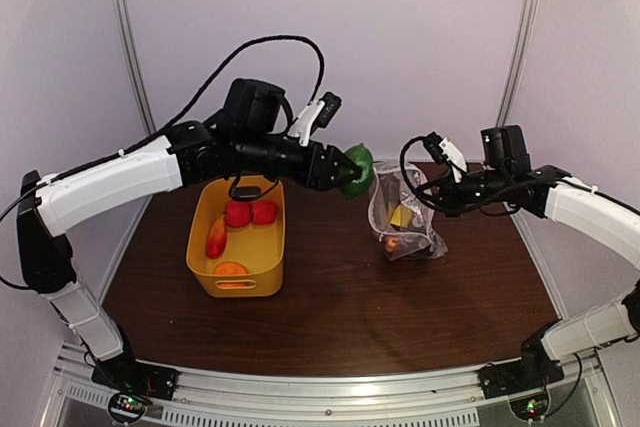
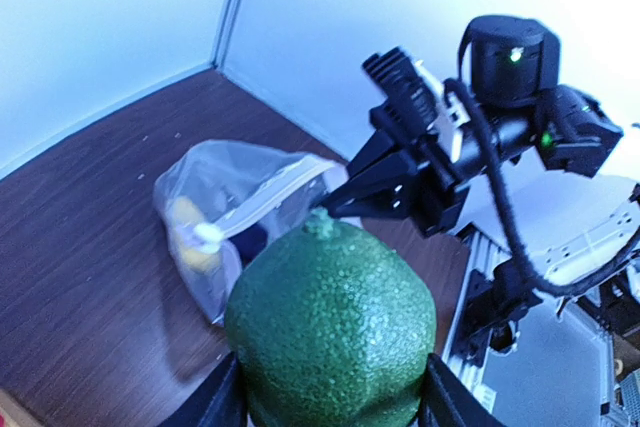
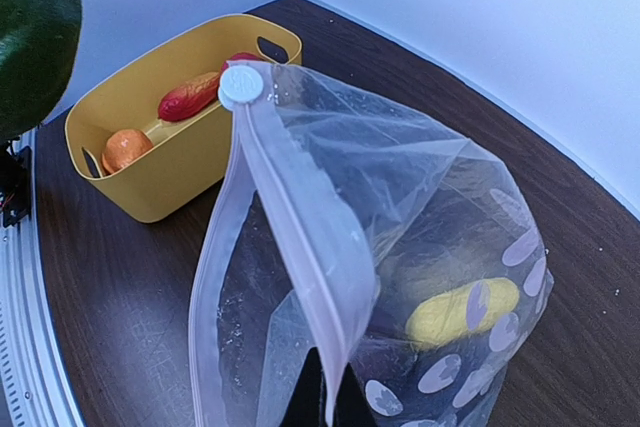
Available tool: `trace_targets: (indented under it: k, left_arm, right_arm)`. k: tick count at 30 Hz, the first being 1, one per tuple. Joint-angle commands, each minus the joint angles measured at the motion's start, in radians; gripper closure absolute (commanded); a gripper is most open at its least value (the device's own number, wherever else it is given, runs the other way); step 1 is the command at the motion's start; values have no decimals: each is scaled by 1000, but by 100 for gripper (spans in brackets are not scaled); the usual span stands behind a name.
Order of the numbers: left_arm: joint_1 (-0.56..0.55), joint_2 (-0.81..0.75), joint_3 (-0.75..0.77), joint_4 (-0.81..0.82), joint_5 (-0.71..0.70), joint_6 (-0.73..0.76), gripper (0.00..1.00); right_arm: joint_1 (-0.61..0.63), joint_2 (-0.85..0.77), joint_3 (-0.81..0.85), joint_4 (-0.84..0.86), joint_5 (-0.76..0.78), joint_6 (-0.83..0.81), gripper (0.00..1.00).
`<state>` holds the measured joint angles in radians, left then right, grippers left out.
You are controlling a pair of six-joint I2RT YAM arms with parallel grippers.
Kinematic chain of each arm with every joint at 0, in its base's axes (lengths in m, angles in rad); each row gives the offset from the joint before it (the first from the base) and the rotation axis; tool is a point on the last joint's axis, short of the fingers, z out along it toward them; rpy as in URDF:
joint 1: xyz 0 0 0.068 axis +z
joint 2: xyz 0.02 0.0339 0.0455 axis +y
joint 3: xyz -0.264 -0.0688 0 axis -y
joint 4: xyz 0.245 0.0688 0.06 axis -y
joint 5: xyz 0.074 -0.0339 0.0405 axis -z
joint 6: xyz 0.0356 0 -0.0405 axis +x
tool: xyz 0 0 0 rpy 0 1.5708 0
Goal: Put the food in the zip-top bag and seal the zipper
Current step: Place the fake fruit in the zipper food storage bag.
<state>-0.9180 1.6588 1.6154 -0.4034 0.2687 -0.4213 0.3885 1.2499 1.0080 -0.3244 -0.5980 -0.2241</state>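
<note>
My left gripper (image 1: 343,171) (image 2: 330,399) is shut on a bumpy green toy fruit (image 1: 354,168) (image 2: 330,327), held in the air just left of the zip-top bag (image 1: 403,213) (image 2: 228,209). The clear dotted bag stands on the table. My right gripper (image 1: 424,193) (image 3: 336,405) is shut on its mouth edge and holds it up. The zipper (image 3: 300,237) runs up to a white slider (image 3: 241,86), and the mouth gapes toward the fruit. A yellow food piece (image 3: 462,311) and darker ones lie inside. More food, red (image 1: 250,213) and orange (image 1: 230,269), lies in the basket.
A yellow plastic basket (image 1: 268,259) (image 3: 175,167) sits left of the bag under the left arm. White walls with metal corner posts (image 1: 130,47) close the back and sides. The aluminium rail (image 1: 330,392) runs along the near edge.
</note>
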Motion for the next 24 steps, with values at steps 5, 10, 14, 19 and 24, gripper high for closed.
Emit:
trace_targets:
  k: [5, 10, 14, 19, 24]
  left_arm:
    - [-34, 72, -139, 641, 90, -272, 53]
    - [-78, 177, -62, 609, 8, -287, 55]
    - [-92, 232, -19, 557, -96, -310, 56]
    - [-91, 311, 40, 513, -167, -363, 55]
    - [-90, 385, 139, 487, -167, -408, 49]
  right_arm:
    - [-8, -7, 66, -3, -65, 102, 100]
    - [-8, -5, 113, -28, -67, 132, 100]
    - [-8, 4, 192, -107, -45, 126, 100]
    - [-7, 30, 327, -275, -5, 50, 100]
    - [-4, 46, 361, -344, -20, 19, 100]
